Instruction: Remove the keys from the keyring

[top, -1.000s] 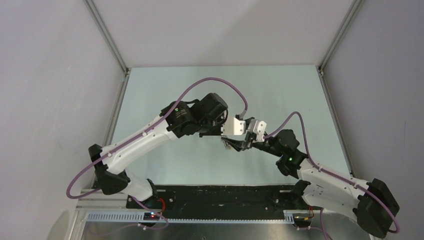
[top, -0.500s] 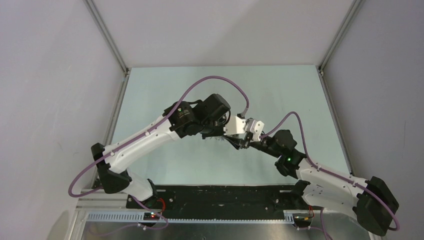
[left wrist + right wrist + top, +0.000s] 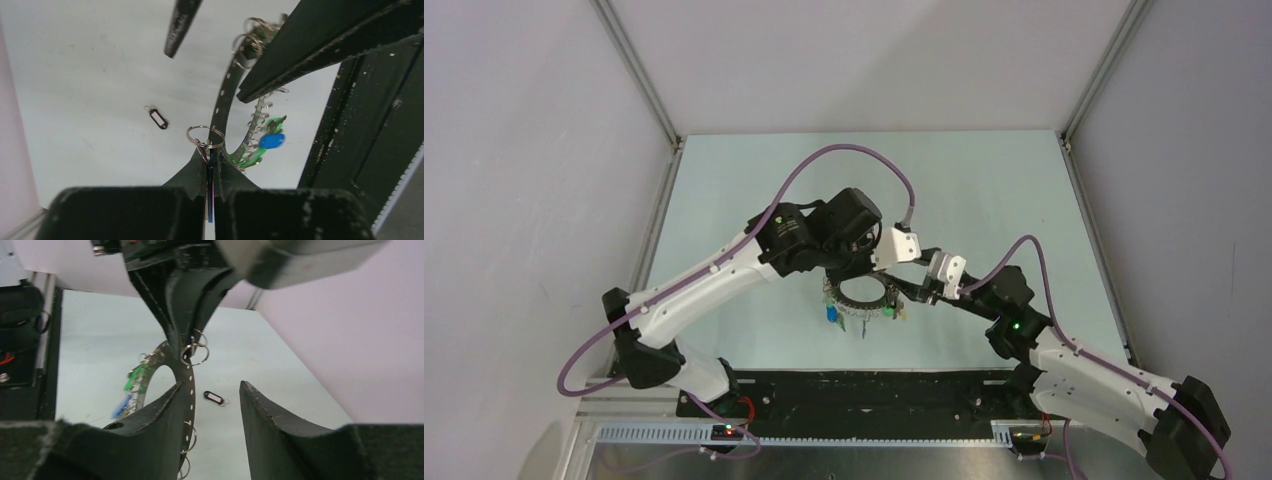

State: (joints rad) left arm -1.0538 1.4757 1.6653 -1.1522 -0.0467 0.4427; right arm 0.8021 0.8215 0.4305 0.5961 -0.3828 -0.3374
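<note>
Where the left gripper (image 3: 210,159) comes to its tips, we see the jaws pressed flat together on the near edge of the keyring (image 3: 225,95). A small split ring (image 3: 205,135) pokes out just past them. A thin blue sliver shows between those fingers, and we cannot tell what it is. At the keyring's far arc the right gripper (image 3: 211,387) has its jaws spread, with one finger on each side of the dark perforated band. We cannot tell whether either finger touches it. The keyring hangs tilted in the air above the table (image 3: 984,190), between the two grippers. Along its lower arc hang the keys (image 3: 267,141), spread out on small rings, with several green tags and one blue among them. Beyond the keyring and well apart from it, a small black tag (image 3: 159,119) lies flat on the table.
</note>
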